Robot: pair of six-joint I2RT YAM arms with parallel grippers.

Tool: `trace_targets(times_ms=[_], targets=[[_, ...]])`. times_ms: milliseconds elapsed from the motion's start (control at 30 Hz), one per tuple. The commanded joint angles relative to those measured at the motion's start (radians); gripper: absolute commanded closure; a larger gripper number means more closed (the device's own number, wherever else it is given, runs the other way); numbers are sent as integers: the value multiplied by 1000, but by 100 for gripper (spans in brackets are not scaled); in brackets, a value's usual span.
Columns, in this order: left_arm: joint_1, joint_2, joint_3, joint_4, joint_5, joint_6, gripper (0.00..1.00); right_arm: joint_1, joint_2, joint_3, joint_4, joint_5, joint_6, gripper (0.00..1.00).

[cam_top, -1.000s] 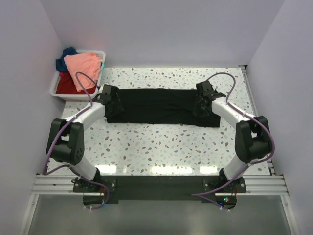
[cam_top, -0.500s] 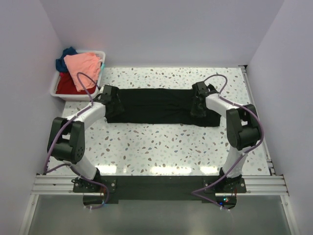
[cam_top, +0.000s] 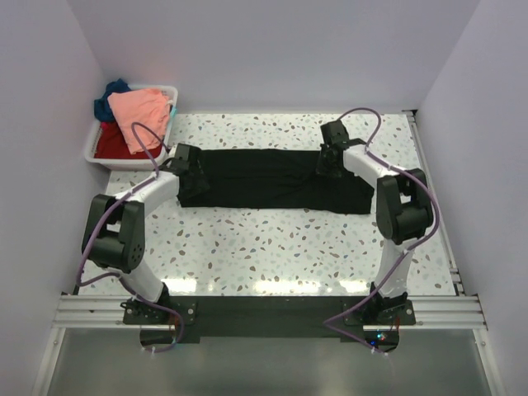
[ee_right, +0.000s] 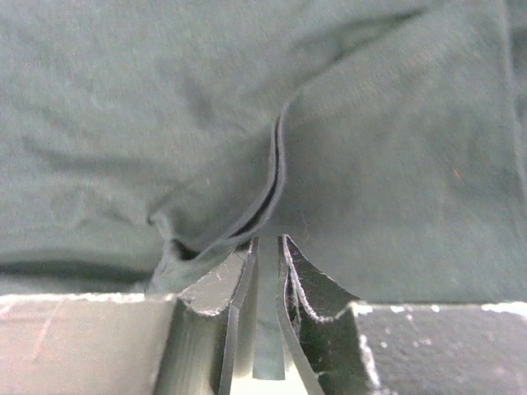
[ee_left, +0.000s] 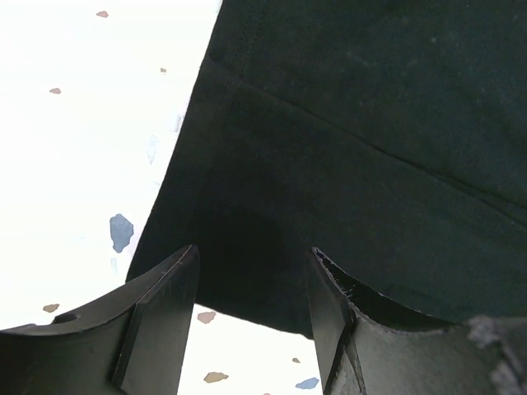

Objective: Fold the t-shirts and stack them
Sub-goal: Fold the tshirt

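Lying in a long flat band, black t-shirt [cam_top: 264, 177]; right jaws nearly shut just above it, left jaws apart.

Robot test cell, laboratory type. Enclosure: plain pale walls [cam_top: 272, 49] on three sides of a speckled worktop [cam_top: 272, 239]. Fittings: left arm [cam_top: 140, 202] and right arm [cam_top: 388, 194] bolted to an aluminium rail [cam_top: 91, 307] at the near edge, with purple cables [cam_top: 140, 136] looped loose along both and wiring exposed at the bases.
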Motion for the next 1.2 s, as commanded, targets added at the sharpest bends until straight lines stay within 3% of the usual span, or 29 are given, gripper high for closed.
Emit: trace_targets(times_ms=[0,300,400,533,767,1167], targets=[[3,14,50,11,-20,18,41,1,58,62,76,-12,-21,81],[3,24,76,16,-18,27,41,-2,185,205,138,-84,-38,83],[3,27,93,22,-21,39,41,1,185,245,72,-50,-41,84],[3,49,134,39,-18,76,40,-1,98,197,72,34,-30,83],[3,217,304,13,40,138,37,-4,11,132,-65,197,40,73],[16,340,412,14,64,173,35,-36,6,16,-77,188,116,69]])
